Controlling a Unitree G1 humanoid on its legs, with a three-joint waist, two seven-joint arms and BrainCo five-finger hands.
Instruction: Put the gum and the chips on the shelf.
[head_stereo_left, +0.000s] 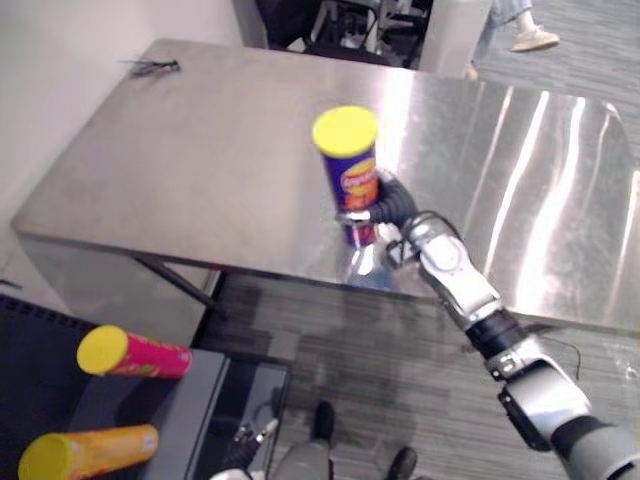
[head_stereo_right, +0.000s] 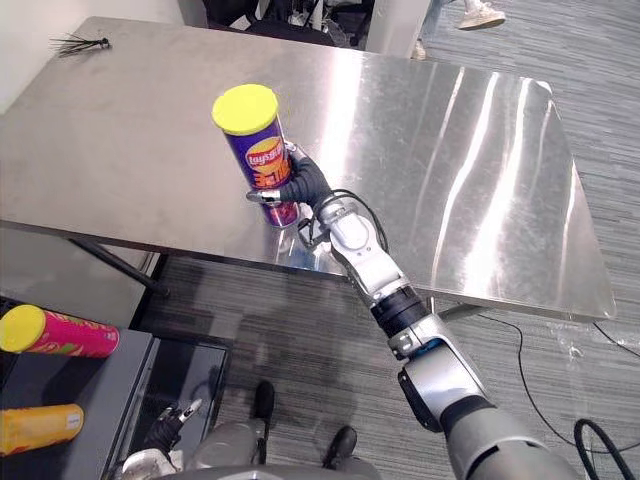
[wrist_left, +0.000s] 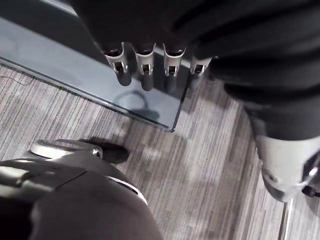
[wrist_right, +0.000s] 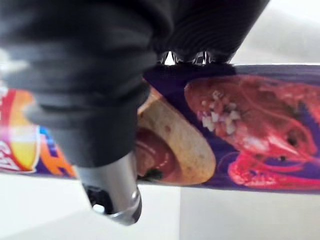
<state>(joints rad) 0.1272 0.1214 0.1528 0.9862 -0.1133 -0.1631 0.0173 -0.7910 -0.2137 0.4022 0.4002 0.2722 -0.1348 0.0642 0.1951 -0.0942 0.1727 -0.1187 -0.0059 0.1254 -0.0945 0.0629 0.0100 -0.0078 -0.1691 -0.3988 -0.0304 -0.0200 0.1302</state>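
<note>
Seemingly a lab or office workroom. Long bare steel table (head_stereo_right: 450, 120) on thin dark legs, grey striped carpet (head_stereo_right: 300, 330) underfoot, plain white wall (head_stereo_left: 50, 90) along one side. Dark chairs (head_stereo_left: 340, 25) and other gear crowded past the table's far edge, a person's pale shoe (head_stereo_left: 535, 40) on the carpet just beyond. Low dark shelf (head_stereo_left: 190, 400) near the table's front edge.

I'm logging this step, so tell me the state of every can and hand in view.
Purple cylindrical chips can, yellow lid: upright, lid on, gripped over the steel table.
Right hand: shut on the purple can.
Left hand: open, empty.
Pink can: standing on the dark shelf.
Orange can: standing on the dark shelf.
</note>
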